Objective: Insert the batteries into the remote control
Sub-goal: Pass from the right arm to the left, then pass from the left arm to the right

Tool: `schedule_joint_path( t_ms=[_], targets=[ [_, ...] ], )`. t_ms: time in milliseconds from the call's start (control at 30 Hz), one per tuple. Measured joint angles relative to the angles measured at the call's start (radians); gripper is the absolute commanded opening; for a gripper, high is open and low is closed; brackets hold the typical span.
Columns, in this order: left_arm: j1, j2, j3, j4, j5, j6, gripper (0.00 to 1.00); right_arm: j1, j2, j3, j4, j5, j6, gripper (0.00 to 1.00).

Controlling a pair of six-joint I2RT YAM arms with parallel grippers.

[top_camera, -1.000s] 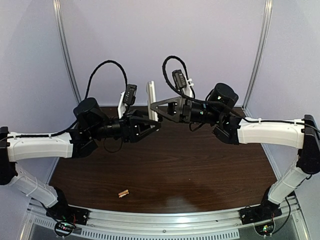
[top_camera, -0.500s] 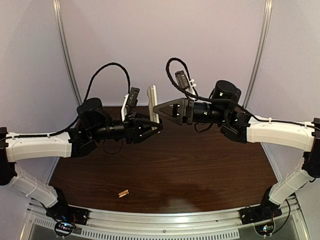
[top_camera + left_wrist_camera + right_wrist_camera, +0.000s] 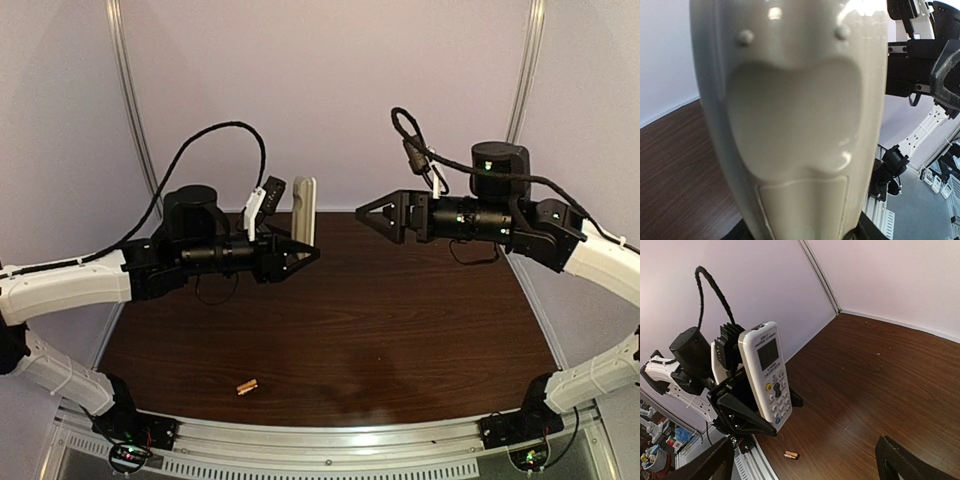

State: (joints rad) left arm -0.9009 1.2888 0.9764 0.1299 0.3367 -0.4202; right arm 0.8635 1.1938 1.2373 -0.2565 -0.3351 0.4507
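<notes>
My left gripper (image 3: 305, 252) is shut on the lower end of the remote control (image 3: 303, 212) and holds it upright above the back of the table. In the left wrist view its pale beige back (image 3: 795, 125) fills the frame, with a panel outline (image 3: 805, 205) low down. The right wrist view shows its white face (image 3: 767, 375) with screen and buttons. My right gripper (image 3: 364, 214) hangs open and empty to the right of the remote, a gap apart. The batteries (image 3: 246, 386), two small copper-gold cylinders, lie together near the front left edge of the table and also appear in the right wrist view (image 3: 791, 455).
The dark brown table (image 3: 400, 330) ends at a metal rail (image 3: 330, 440) in front. Pale walls with upright metal strips (image 3: 135, 110) close the back and sides. The right arm (image 3: 925, 65) shows in the left wrist view.
My right gripper has opened and pulled back to the right, away from the remote. The left gripper still holds the remote upright, nearly where it was. The batteries have not moved.
</notes>
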Motion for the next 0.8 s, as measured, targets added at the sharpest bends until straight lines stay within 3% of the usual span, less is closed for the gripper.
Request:
schedule_joint_path(
  t_ms=[200, 800],
  targets=[
    [0.000, 0.042, 0.033, -0.081, -0.050, 0.028, 0.26, -0.004, 0.048, 0.032, -0.111, 0.041, 0.021, 1.00],
    [-0.072, 0.166, 0.113, -0.212, -0.135, 0.053, 0.24, 0.017, 0.195, 0.035, -0.074, 0.042, 0.158, 0.97]
  ],
)
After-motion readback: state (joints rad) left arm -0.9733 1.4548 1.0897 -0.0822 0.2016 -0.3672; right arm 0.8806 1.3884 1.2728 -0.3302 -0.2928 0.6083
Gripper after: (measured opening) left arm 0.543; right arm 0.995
